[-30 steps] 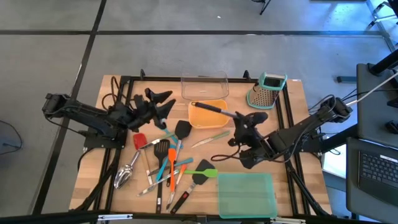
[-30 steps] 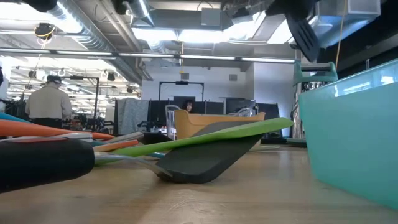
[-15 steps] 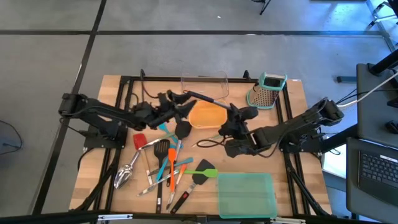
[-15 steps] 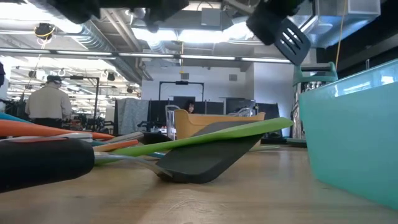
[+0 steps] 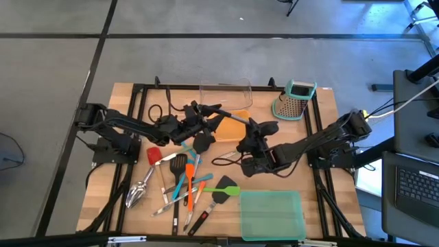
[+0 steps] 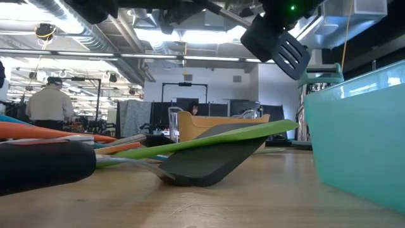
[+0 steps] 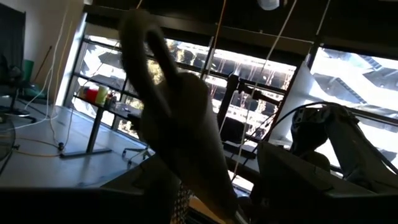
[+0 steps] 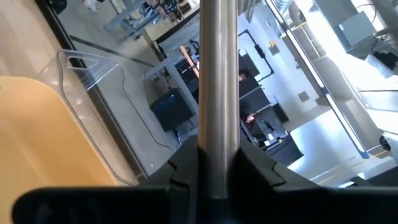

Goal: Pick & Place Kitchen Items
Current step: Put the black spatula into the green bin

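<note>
A clear rectangular plastic tray [image 5: 226,92] sits at the table's far edge. An orange plastic tray [image 5: 230,123] lies just in front of it. A steel box grater with teal top [image 5: 295,100] stands at the far right. A teal-green tray [image 5: 271,214] lies at the near edge. A person [image 6: 46,101] stands in the room beyond.

utensils [image 5: 182,185]: left of lidded tray [image 5: 271,214] | grater [image 5: 294,100]: right of clear tray [image 5: 226,94]

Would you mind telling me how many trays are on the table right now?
3: a clear plastic tray at the far edge, an orange tray just in front of it, partly hidden by the arms, and a teal-green tray at the near right.
</note>
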